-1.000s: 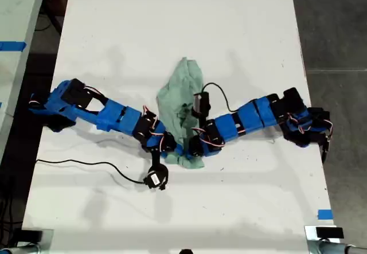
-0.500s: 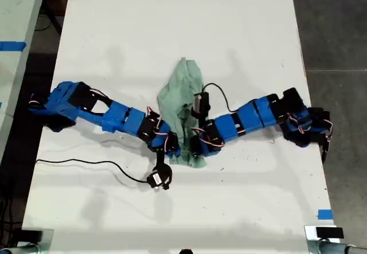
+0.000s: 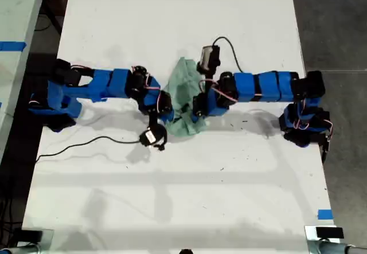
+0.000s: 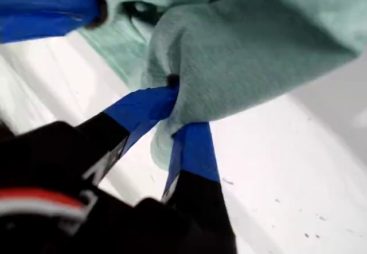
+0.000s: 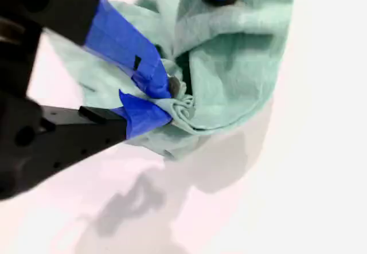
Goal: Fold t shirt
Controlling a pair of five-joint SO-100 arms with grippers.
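Since the earlier frames both arms have swung toward twelve o'clock in the exterior view, dragging the near end of the t shirt [image 3: 184,102] with them, so the cloth that lay stretched out long is now doubled into a shorter bundle at the middle of the table [image 3: 183,196].

My first gripper [image 4: 175,116] is clenched on a bunched edge of the shirt, the cloth gathered between its blue-taped tips. My second gripper [image 5: 163,100] is likewise pinched tight on a small pleated fold of fabric. In the exterior view the two pincers meet at the shirt from nine and three o'clock, close together, each holding one side of the same lifted end. Which arm there is first and which second I cannot tell for sure, as the wrist views are too close to match.

As I judge it, one lengthwise fold is under way: the near end is carried over toward the far end but not yet laid flat or let go. The shirt looks rumpled and uneven, more heaped than squared. What is left is setting the held edge down, releasing, and likely smoothing or folding again for a tidy result.
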